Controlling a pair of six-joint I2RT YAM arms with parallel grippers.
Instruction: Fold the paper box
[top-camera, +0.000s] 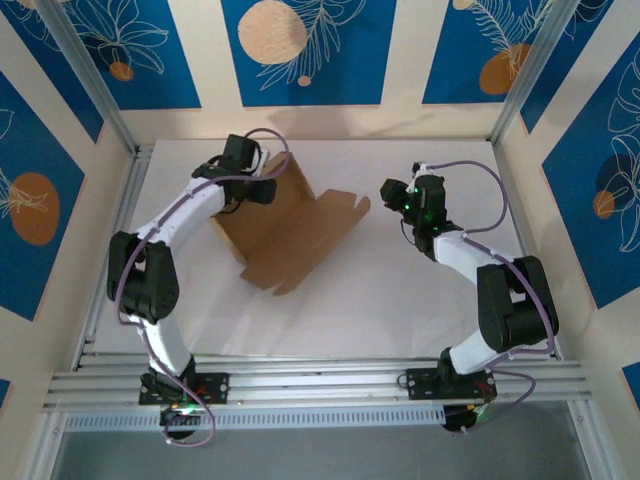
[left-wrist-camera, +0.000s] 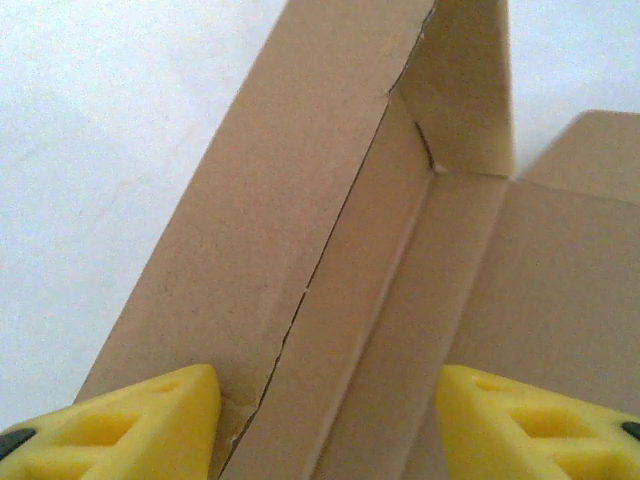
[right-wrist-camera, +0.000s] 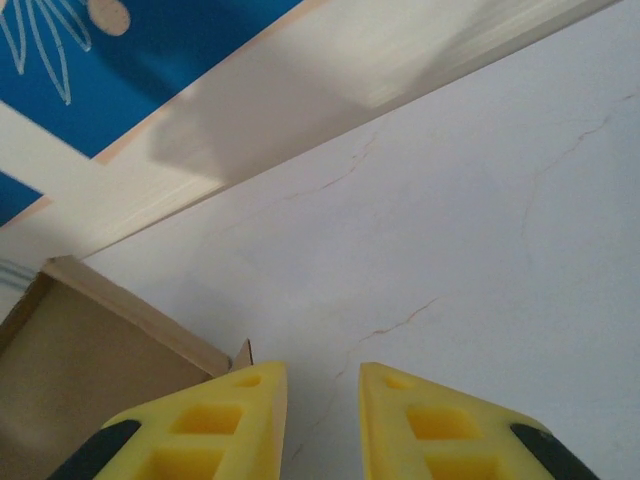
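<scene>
The paper box (top-camera: 290, 238) lies left of the table's middle as a brown creased sheet, partly folded, with its far-left wall raised and a flap spread to the right. My left gripper (top-camera: 264, 189) sits at that raised wall. In the left wrist view the cardboard (left-wrist-camera: 300, 200) runs between its yellow fingers (left-wrist-camera: 140, 425), which stand wide apart on either side of a folded wall strip; the gripper (left-wrist-camera: 328, 430) is open. My right gripper (top-camera: 393, 191) hovers just right of the spread flap, above bare table, open (right-wrist-camera: 322, 420) by a narrow gap with nothing in it. A box corner (right-wrist-camera: 90, 370) shows to its left.
The white tabletop (top-camera: 400, 290) is ringed by an aluminium frame (top-camera: 320, 380) along the near edge and cream walls with blue panels (top-camera: 300, 50) at the back and sides. A wall base (right-wrist-camera: 300, 110) rises close ahead of the right gripper.
</scene>
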